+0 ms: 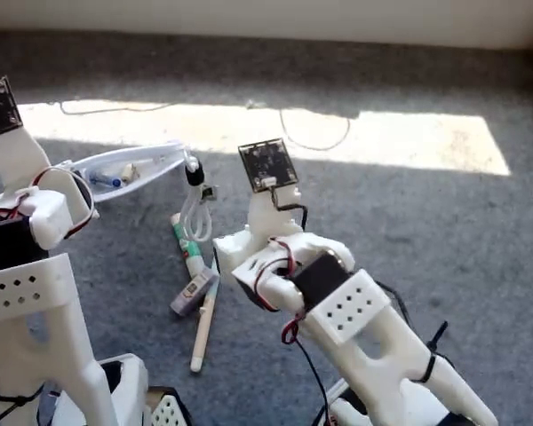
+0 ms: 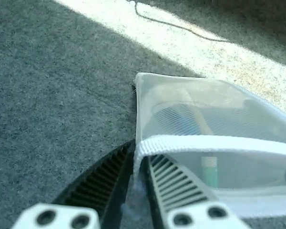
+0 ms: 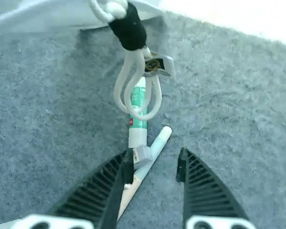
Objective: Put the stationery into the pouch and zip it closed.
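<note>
A white mesh pouch (image 1: 129, 167) is held up off the grey carpet, with my left gripper (image 2: 139, 155) shut on its edge band (image 2: 209, 143). Through the mesh I see a blue item (image 1: 102, 180) and a green-capped one (image 2: 209, 171). A white strap loop (image 3: 133, 90) with a black joint hangs from the pouch's far end. On the carpet below it lie a green-and-white tube (image 3: 139, 117), a pale pen (image 1: 204, 324) and a small grey piece (image 3: 142, 155). My right gripper (image 3: 156, 160) is open well above the carpet.
A thin cable (image 1: 315, 142) lies across a sunlit strip of carpet (image 1: 409, 142) at the back. Open carpet stretches to the right of the right arm (image 1: 355, 311). The left arm's white base (image 1: 35, 337) stands at the front left.
</note>
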Controlling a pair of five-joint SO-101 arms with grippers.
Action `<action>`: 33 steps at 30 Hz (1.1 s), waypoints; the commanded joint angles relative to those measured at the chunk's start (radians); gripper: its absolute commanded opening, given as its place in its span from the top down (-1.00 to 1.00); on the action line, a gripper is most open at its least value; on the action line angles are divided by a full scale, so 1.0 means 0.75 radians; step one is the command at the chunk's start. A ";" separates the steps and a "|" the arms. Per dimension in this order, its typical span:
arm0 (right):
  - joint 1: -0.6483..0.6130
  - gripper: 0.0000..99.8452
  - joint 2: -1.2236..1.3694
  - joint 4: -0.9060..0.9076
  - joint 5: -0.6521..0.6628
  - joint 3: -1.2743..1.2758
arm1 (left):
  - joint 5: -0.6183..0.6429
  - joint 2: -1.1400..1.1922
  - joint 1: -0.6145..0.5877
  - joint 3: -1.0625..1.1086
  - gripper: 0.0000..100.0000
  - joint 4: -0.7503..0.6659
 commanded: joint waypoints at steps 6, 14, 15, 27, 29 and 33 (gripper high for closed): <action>-0.032 0.70 0.228 -0.085 -0.127 -0.019 | 0.000 -0.011 -0.028 -0.064 0.99 -0.002; -0.044 0.70 0.427 -0.261 -0.127 -0.019 | 0.000 -0.011 -0.099 -0.066 0.99 -0.002; -0.044 0.70 0.449 -0.283 -0.127 -0.019 | 0.000 -0.011 -0.101 -0.064 0.99 -0.002; -0.044 0.70 0.693 -0.418 -0.127 -0.097 | 0.000 -0.011 -0.099 -0.062 0.99 0.002; -0.044 0.70 0.752 -0.418 -0.127 -0.128 | 0.000 -0.011 -0.099 -0.062 0.99 0.006; -0.044 0.70 0.858 -0.418 -0.127 -0.189 | 0.000 -0.011 -0.099 -0.050 0.99 0.000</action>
